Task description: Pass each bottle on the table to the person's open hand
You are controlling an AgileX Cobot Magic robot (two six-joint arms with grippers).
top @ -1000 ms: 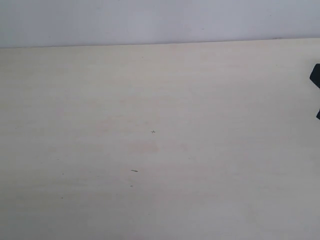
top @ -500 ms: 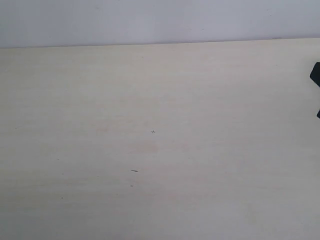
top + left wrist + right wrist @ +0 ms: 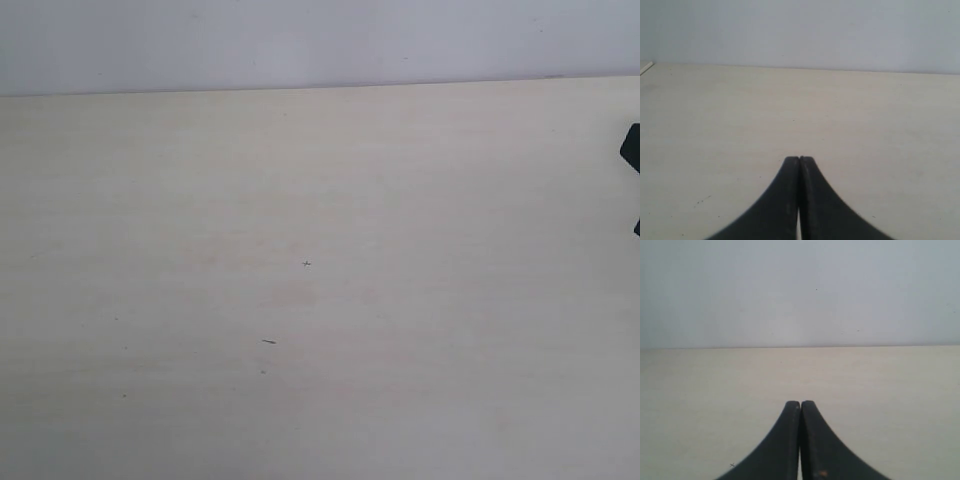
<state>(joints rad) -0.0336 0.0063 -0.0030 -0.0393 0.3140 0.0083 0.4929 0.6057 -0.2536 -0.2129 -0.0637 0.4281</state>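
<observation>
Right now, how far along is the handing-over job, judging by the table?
Done: cannot tell. No bottle stands on the visible table in any view, so either all are handed over or none has been set out. In hand: nothing; the left end effector and right end effector are both shut and empty. Left: unclear, since no bottle and no open hand shows.

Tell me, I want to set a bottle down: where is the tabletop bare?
The table shows bare from the wall forward, with only tiny specks. Nothing crowds it except a black part at the view's right edge.
</observation>
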